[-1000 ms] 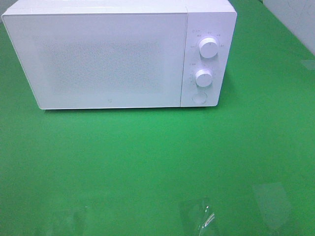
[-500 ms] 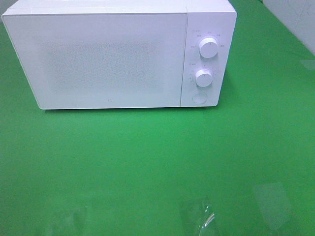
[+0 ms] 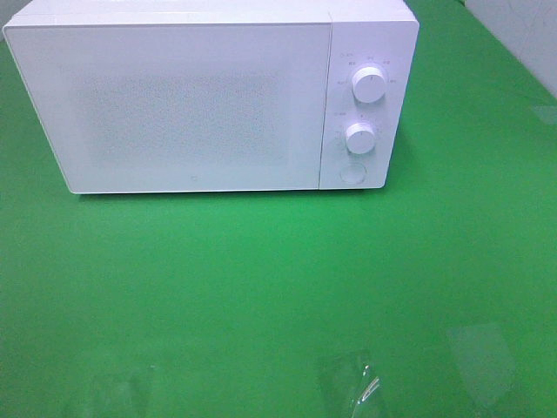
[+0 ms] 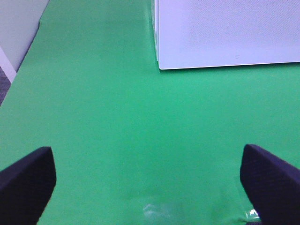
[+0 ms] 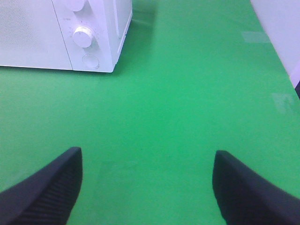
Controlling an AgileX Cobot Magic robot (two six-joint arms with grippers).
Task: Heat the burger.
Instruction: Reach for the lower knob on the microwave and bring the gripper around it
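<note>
Exterior high: microwave (image 3: 200, 100) shut, burger unseen, maybe inside. I read left gripper (image 4: 146, 164), right gripper (image 5: 147, 161) spread wide, empty, parked clear of door.

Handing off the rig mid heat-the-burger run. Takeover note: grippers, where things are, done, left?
Left gripper: open, empty, above the green table.
Right gripper: open, empty, above the table near the microwave's control side.
White microwave: door shut.
The burger: in no view; may be behind the door, cannot tell.
Done: nothing confirmable.
Left: locate the burger; probably load it, shut the door, start heating.
</note>
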